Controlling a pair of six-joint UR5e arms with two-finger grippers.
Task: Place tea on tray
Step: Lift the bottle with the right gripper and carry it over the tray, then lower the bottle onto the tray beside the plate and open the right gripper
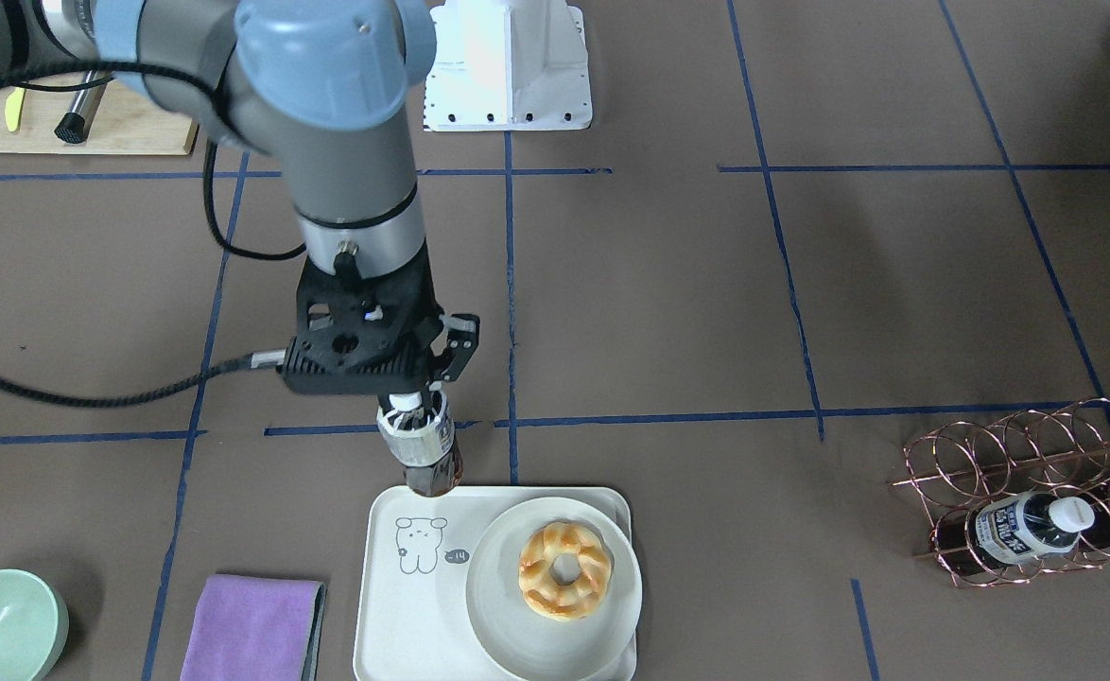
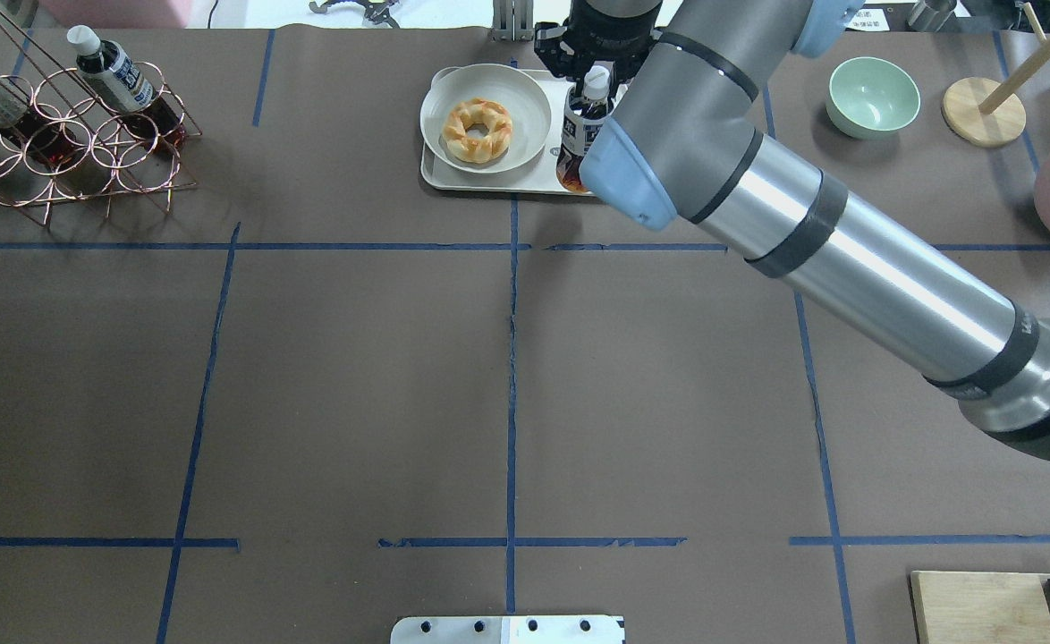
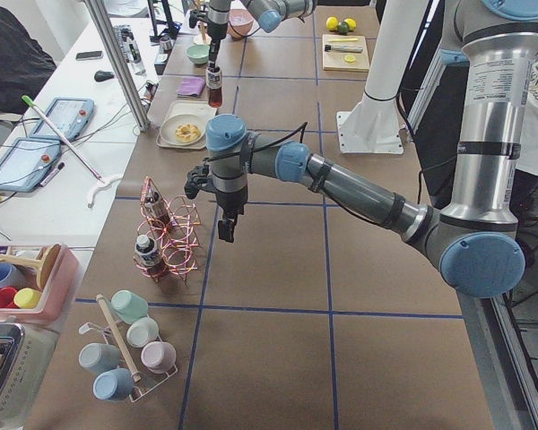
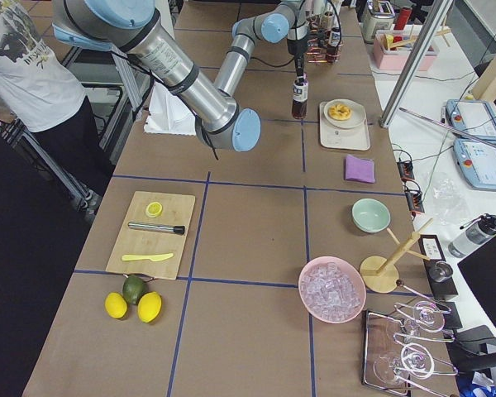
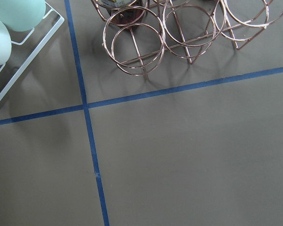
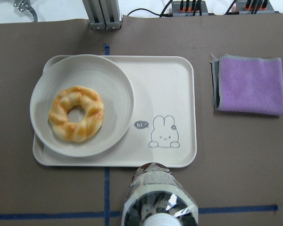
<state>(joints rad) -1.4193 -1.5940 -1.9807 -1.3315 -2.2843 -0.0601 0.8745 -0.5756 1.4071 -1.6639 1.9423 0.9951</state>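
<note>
While a mint bowl (image 1: 2, 624) and a folded purple cloth (image 1: 252, 629) lie at the edge of the desk (image 1: 668, 312), the right hand (image 1: 413, 414) is clenched round the neck of the tea (image 1: 432, 468), holding it upright with its base in the air near the tray's (image 1: 394, 615) robot-side rim. Further along, a plate (image 1: 508, 643) on the tray carries a doughnut (image 1: 536, 577), and a copper wire rack (image 1: 980, 454) holds more bottles (image 1: 1028, 525). The left hand (image 3: 224, 235) hangs near that rack, empty; released or clenched, I cannot tell.
</note>
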